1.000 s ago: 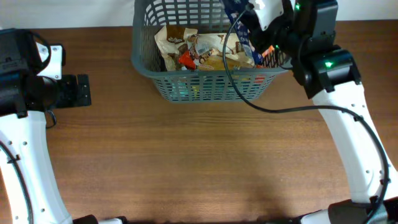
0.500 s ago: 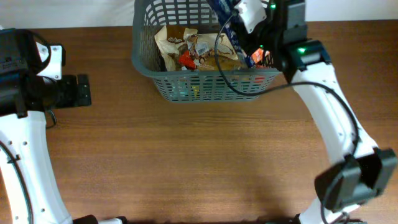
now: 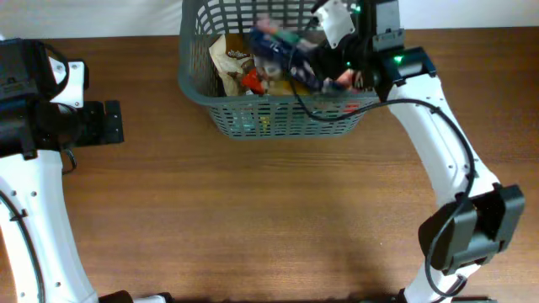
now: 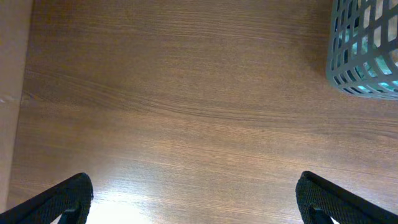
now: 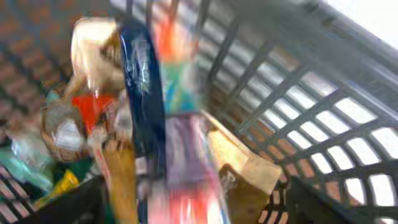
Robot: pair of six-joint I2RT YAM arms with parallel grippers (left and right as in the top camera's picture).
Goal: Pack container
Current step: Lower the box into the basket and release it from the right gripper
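Observation:
The container [image 3: 192, 84], a blue-grey slotted basket, stands at the table's far edge with several food packets inside. My right gripper [image 3: 341, 67] hangs over its right half. In the right wrist view its jaws [image 5: 199, 205] stand wide apart, and a blurred blue packet [image 5: 146, 106] lies loose between and beyond them, over the other packets. From overhead the blue packet [image 3: 286, 55] is a smear across the basket's middle. My left gripper [image 3: 105, 122] is far off at the table's left, open [image 4: 196, 205] over bare wood, nothing between its fingers.
A corner of the basket [image 4: 367, 50] shows at the upper right of the left wrist view. The basket's lattice wall [image 5: 298, 112] stands close on the right of my right gripper. The brown wooden table [image 3: 269, 219] stretches in front.
My right gripper has opened, and the blue packet it held has dropped leftward into the basket. The right arm reached further in over the basket. The left arm has not moved.

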